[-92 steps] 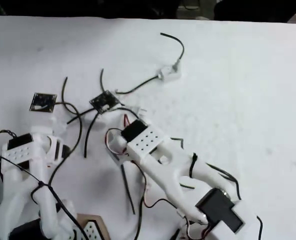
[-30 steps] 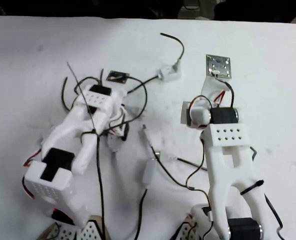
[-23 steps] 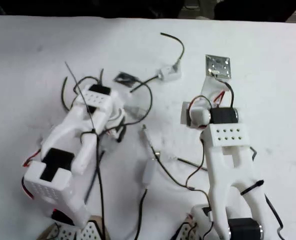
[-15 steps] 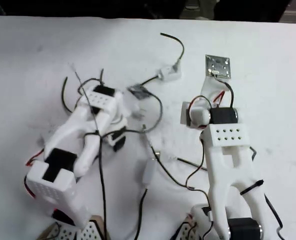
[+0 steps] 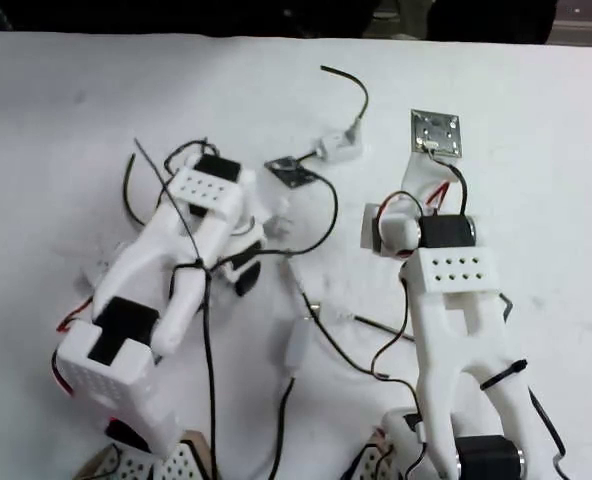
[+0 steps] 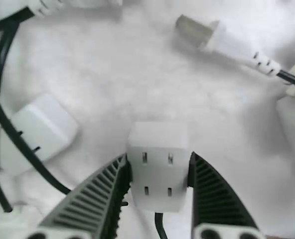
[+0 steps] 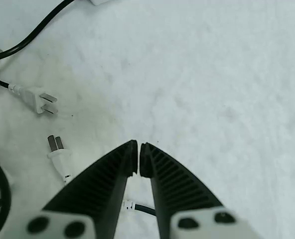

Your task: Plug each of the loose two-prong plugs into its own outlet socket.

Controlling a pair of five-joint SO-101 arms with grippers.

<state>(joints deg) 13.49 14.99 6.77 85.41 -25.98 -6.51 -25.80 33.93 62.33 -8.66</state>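
My left gripper (image 6: 158,163) is clamped on the white outlet socket (image 6: 157,186), left of centre; it has swung right, nearer the loose two-prong plug (image 6: 207,36), but mating is not close yet. My right gripper (image 7: 138,153) rests shut, empty.

1. Right gripper (image 7: 138,152) has its jaws pressed together, well above the white surface (image 7: 227,74).
2. Calling the jaws' heading 12 o'clock, a flat-blade plug (image 7: 38,101) lies around 10.
3. A second plug (image 7: 59,152) sits near 9, and a black cable (image 7: 35,32) runs out by 11.
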